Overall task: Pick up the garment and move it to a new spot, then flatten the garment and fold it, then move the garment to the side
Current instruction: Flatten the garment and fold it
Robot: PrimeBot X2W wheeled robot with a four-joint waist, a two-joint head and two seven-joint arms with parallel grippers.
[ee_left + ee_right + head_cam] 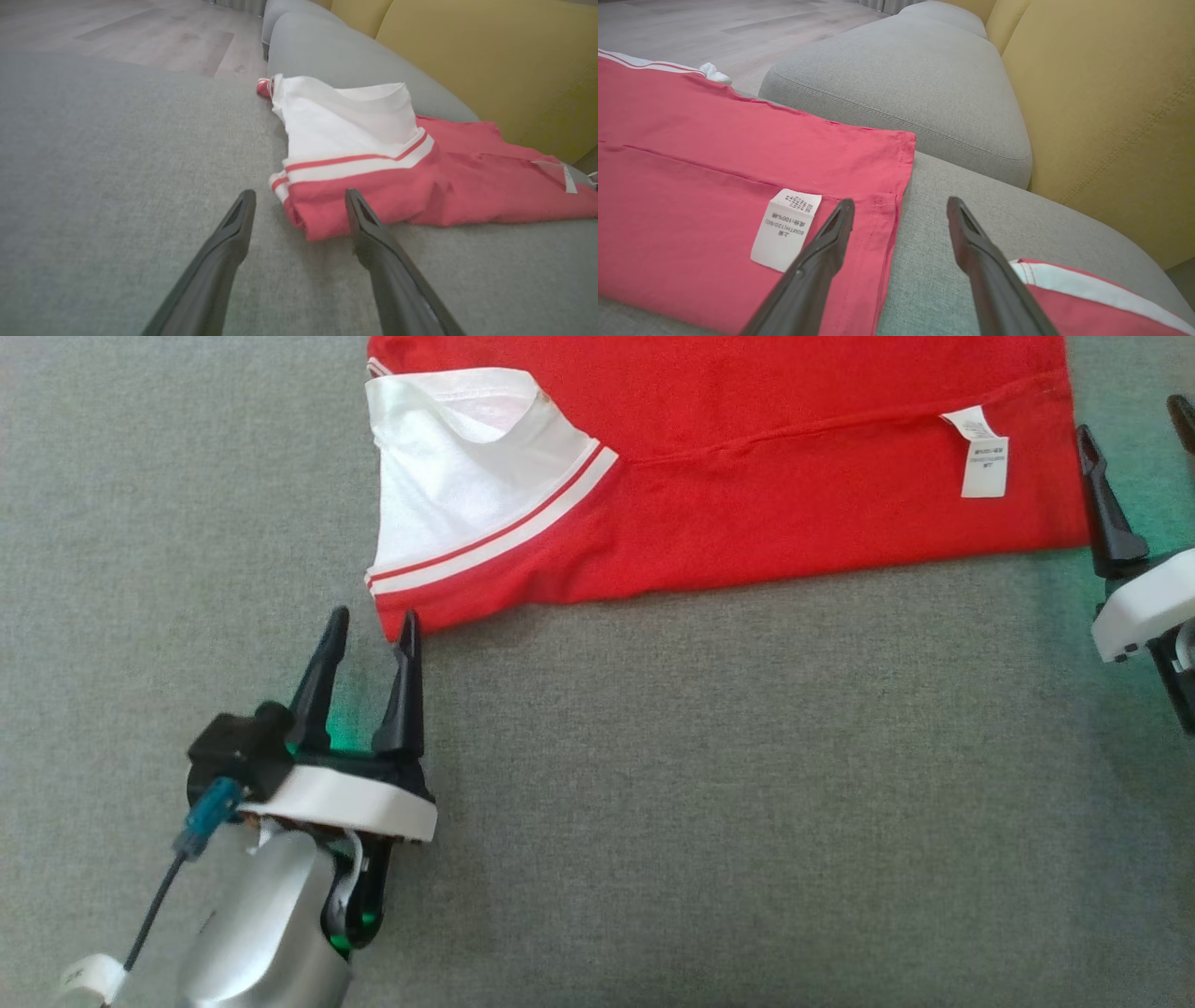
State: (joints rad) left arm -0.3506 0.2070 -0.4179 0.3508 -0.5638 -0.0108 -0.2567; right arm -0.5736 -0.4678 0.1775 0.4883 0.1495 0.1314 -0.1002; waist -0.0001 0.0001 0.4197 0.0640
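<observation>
Your left gripper [373,621] is spread wide and empty, tips at the near corner of the folded red garment [794,495]. Your right gripper [900,204] is wide too, holding nothing, straddling the hem beside the white label [784,228], which reads "60MTH(120/60)" and "100%". The garment lies on the grey cushion [653,803].

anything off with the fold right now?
Two things. The white sleeve at the left end of the garment bulges open instead of lying flat. A care label and a seam show on the upper face near the right edge, so it looks inside out.
</observation>
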